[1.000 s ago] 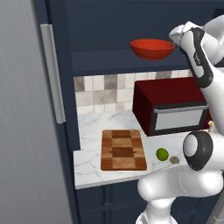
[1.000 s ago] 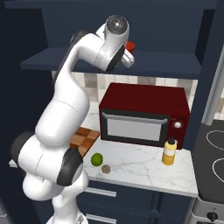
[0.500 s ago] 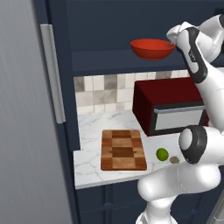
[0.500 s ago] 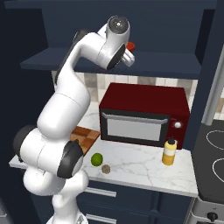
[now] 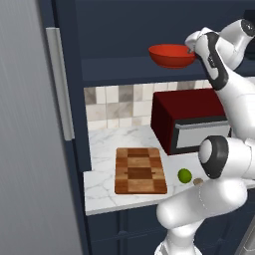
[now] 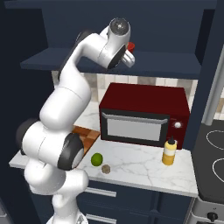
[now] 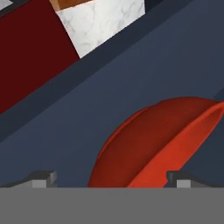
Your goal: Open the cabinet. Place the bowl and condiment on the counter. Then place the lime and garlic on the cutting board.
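The bowl (image 7: 162, 144) is cut off at the hand view's right edge and bottom band; in the right base view only a red sliver (image 6: 131, 46) is seen past the wrist. The cutting board (image 6: 85, 135) is largely hidden behind the arm there. The microwave (image 5: 187, 122) has its right part covered by the arm in the left base view. The garlic (image 5: 198, 182) is partly covered by the arm and too small for detail.
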Controlling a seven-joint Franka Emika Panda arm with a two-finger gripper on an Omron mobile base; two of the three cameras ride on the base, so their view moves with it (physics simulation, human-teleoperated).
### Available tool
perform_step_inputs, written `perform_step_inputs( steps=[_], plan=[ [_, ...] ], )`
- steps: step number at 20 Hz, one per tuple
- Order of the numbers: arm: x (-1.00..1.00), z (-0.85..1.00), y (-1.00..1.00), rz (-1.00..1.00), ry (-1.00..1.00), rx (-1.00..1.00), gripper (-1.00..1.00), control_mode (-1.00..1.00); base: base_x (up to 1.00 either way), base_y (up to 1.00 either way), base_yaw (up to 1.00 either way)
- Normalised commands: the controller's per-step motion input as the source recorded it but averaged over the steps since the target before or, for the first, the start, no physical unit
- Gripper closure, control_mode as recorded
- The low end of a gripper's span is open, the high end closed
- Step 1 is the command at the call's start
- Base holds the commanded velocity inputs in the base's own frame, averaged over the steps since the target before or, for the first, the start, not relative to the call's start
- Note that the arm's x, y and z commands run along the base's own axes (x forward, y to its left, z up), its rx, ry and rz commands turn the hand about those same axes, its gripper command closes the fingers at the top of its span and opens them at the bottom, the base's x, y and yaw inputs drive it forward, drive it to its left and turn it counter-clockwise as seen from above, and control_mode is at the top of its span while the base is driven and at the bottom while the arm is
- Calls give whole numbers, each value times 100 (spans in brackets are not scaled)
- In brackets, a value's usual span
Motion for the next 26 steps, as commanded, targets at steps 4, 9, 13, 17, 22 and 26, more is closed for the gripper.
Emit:
perform_step_inputs(
  steps=[4, 9, 13, 17, 22, 26],
  plan=[
    [25, -9, 0, 0, 1, 0, -100, -100, 0, 0, 0],
    [24, -9, 0, 0, 1, 0, -100, -100, 0, 0, 0],
    [20, -10, 0, 0, 0, 0, -100, -100, 0, 0, 0],
    [20, -11, 0, 0, 1, 0, -100, -100, 0, 0, 0],
    [17, -11, 0, 0, 1, 0, -100, -100, 0, 0, 0],
    [15, -12, 0, 0, 1, 0, -100, -100, 0, 0, 0]
  ],
)
